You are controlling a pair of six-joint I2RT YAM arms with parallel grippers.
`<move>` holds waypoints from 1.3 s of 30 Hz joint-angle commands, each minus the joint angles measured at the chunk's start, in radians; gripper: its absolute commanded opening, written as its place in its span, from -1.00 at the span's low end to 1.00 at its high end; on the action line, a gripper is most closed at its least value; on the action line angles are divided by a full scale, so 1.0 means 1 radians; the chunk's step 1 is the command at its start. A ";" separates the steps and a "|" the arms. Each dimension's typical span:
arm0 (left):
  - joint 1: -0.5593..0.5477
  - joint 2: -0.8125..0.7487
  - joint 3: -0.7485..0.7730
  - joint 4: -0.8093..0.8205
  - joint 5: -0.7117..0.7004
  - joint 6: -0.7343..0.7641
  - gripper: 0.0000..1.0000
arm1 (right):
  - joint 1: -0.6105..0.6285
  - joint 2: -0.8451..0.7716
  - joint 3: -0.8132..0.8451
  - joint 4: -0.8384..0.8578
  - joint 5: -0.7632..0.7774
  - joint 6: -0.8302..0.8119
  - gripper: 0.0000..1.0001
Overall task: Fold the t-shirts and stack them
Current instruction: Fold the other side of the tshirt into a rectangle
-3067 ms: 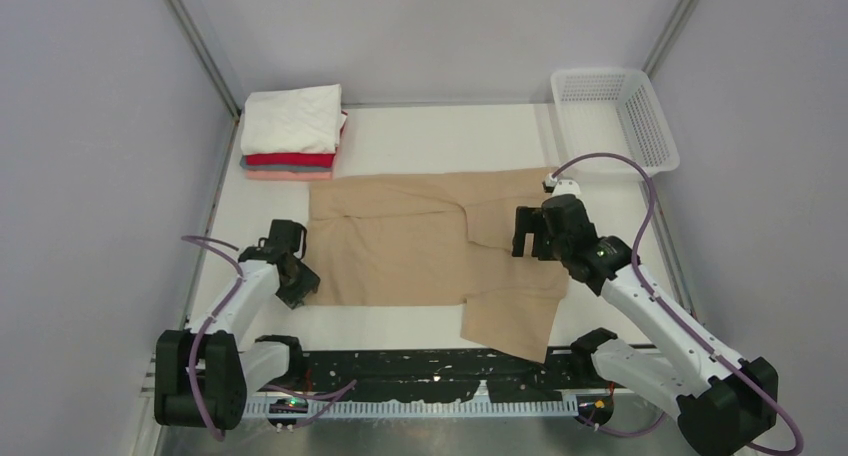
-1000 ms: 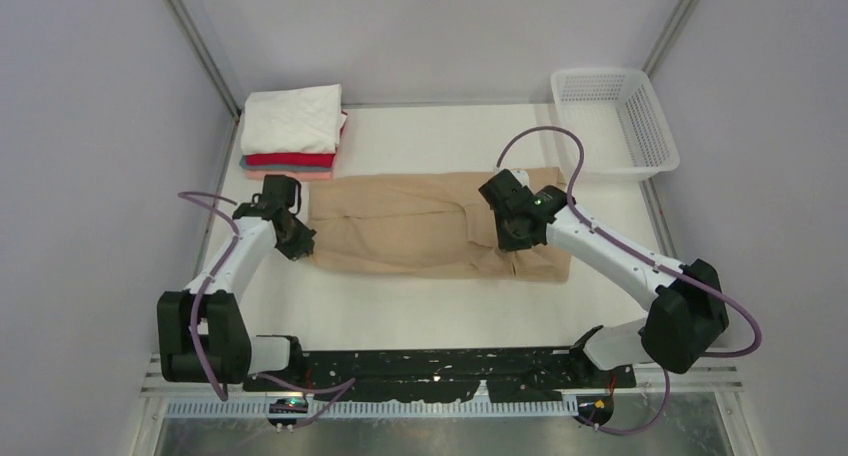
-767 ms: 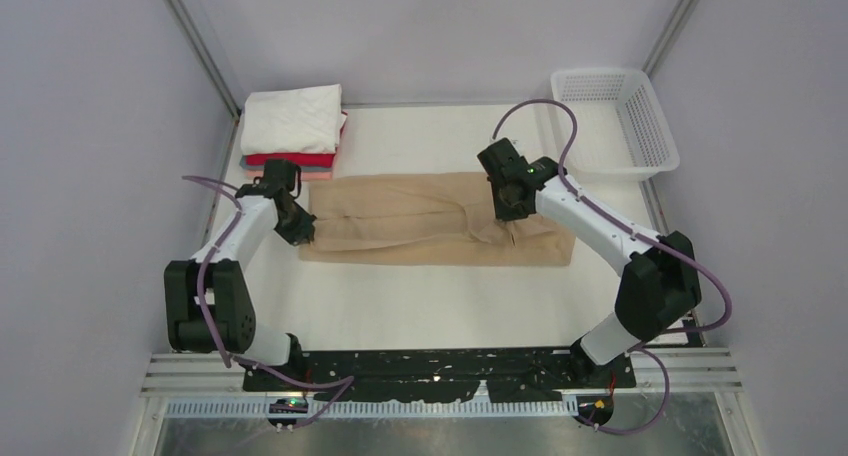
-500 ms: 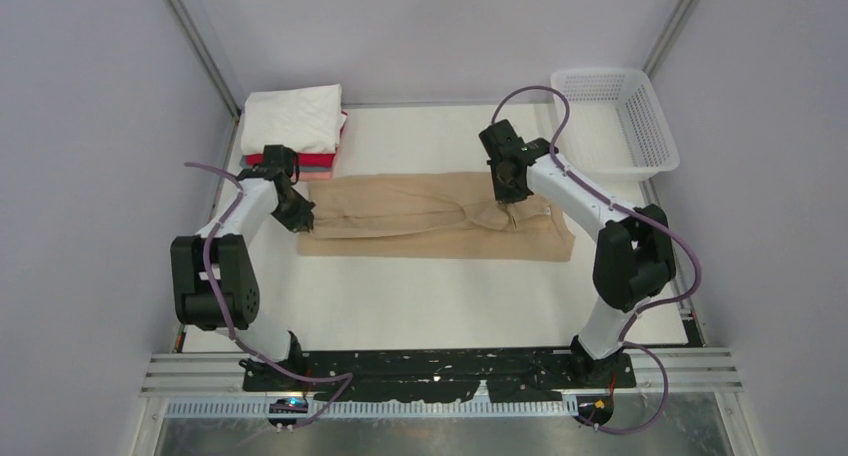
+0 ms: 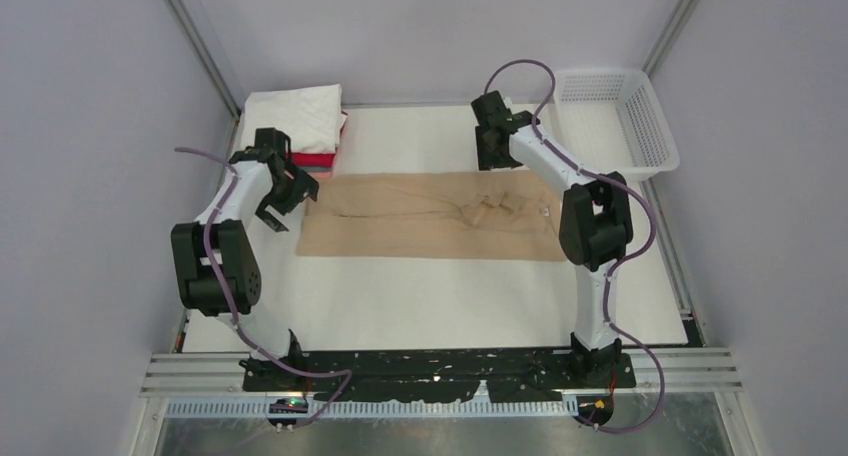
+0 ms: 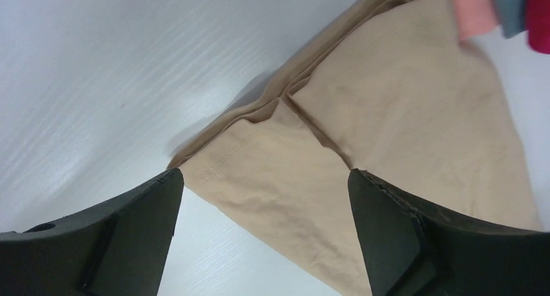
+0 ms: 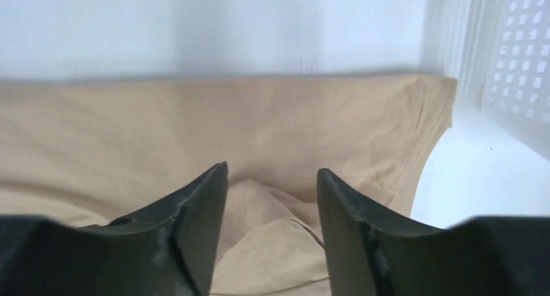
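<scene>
Looking down on the white desk [image 5: 430,296]: across its middle, the tan t-shirt [image 5: 400,231], flat, folded lengthwise into a long band, with a small bunched ridge right of centre. At the far right corner, the white mesh basket [image 5: 655,126], its perforated floor and walls in plain view, apart from the shirt. At the far left corner, the stack of folded t-shirts [image 5: 295,116]: white on top, red, grey and salmon-pink edges beneath, just beyond the band's left end. At that left end, the left gripper [image 5: 288,201], jaws spread wide, pinching nothing, the shirt's layered corner below the gap. Beyond the band's far edge, toward the basket, the right gripper [image 5: 490,156], jaws parted, free of the cloth, with tan fabric below and ahead.

Compared with three seconds ago: no longer a broad sheet with a flap reaching toward the near edge, now a narrower band. Both arms carried from the near side out toward the far side. A second ago, both sets of jaws down on the cloth; now lifted clear and let go. Basket and stack unmoved.
</scene>
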 commanded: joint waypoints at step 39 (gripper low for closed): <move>-0.072 -0.141 -0.121 0.279 0.399 0.200 0.98 | -0.012 -0.362 -0.559 0.619 -0.338 0.141 0.90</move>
